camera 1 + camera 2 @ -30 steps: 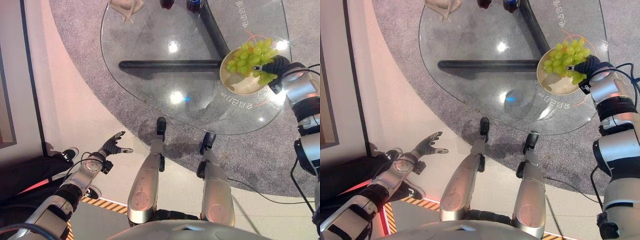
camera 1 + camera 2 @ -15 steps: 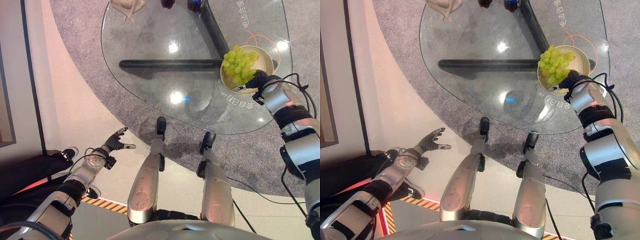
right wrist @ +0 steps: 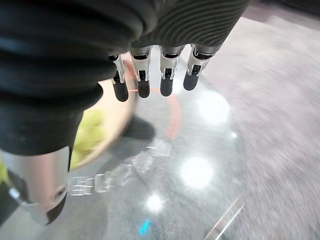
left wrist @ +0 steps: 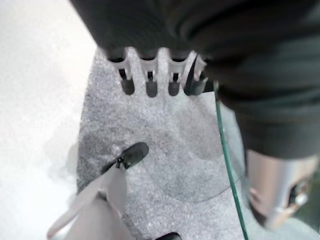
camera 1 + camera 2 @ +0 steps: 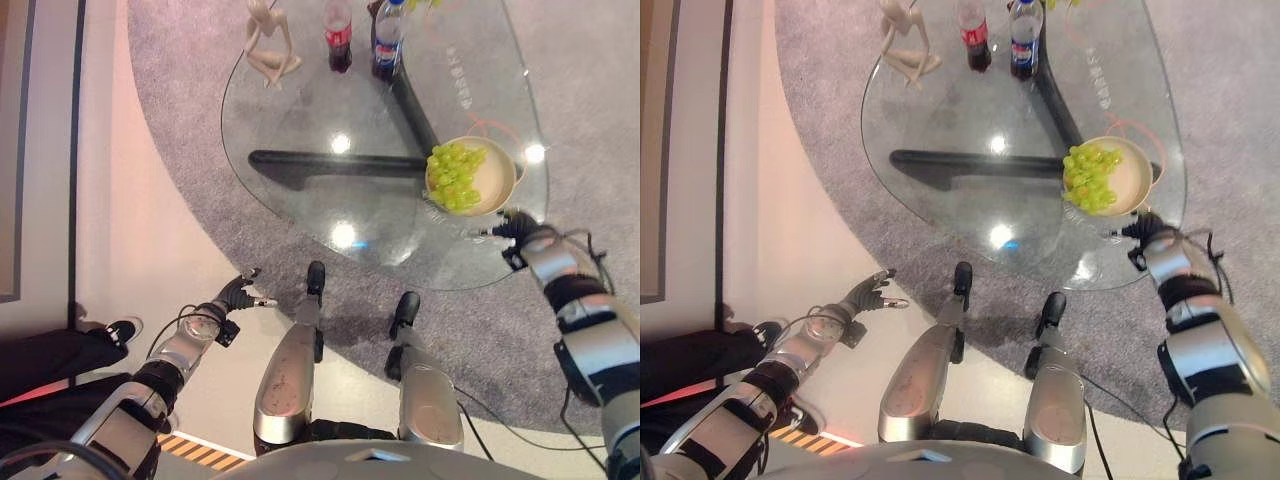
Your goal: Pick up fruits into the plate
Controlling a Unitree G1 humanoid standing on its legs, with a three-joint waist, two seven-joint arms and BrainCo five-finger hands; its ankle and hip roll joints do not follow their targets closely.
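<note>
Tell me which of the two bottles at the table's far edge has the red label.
The dark cola bottle with the red label, nearer the beige figurine; the other bottle has a blue label.

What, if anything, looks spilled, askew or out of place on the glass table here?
Nothing stands out. The green grapes sit in the plate near the glass table's edge, some draped over its rim. Two bottles and a figurine stand upright at the far side. The right hand is open beside the plate, holding nothing.

Silver-grey arms, dark ribbed wrists (dark-tipped fingers).
</note>
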